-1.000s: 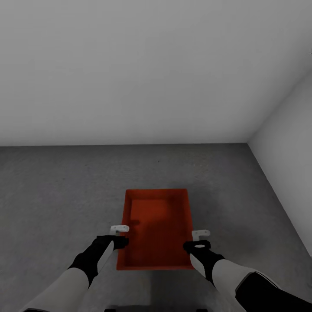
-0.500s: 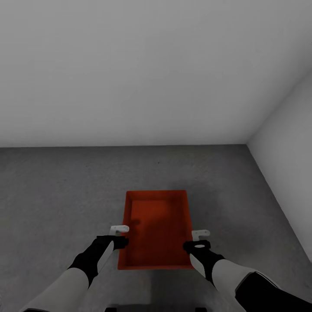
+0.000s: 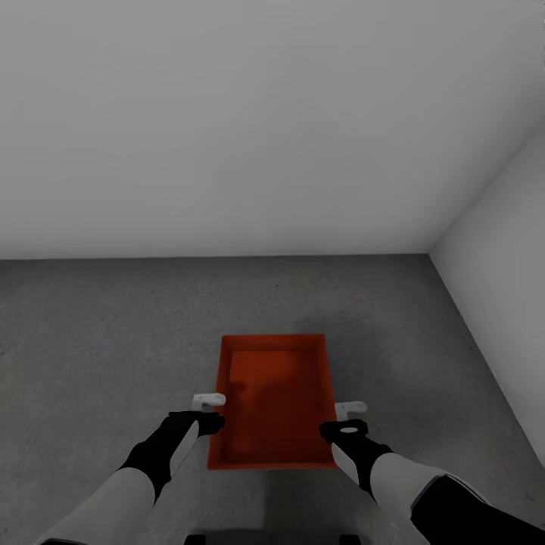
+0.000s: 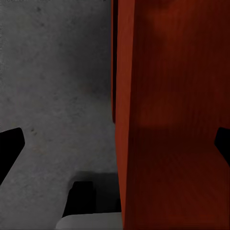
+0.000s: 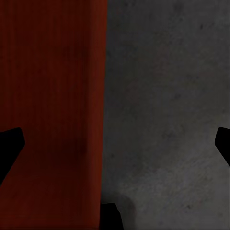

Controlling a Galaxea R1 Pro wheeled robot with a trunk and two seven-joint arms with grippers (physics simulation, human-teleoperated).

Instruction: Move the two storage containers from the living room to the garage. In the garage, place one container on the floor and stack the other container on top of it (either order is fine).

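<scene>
From my head camera I see both arms reaching down either side of one storage container (image 3: 276, 401); the left gripper (image 3: 207, 400) sits at its left long wall and the right gripper (image 3: 350, 409) at its right long wall, each near the end closest to me; that view does not tell me whether either touches the rim. The left wrist camera adds what the head view hides: the left gripper's (image 4: 115, 148) dark fingertips (image 4: 9, 151) stand wide apart, straddling the container's (image 4: 172, 115) wall with nothing clamped; the right wrist camera shows the right gripper (image 5: 115, 148) likewise spread over the container's (image 5: 48, 115) edge. The container rests on top of the other container on the floor (image 3: 113, 333) of grey concrete; beyond it the white walls (image 3: 227, 121) of the garage meet in a corner to its far right.
</scene>
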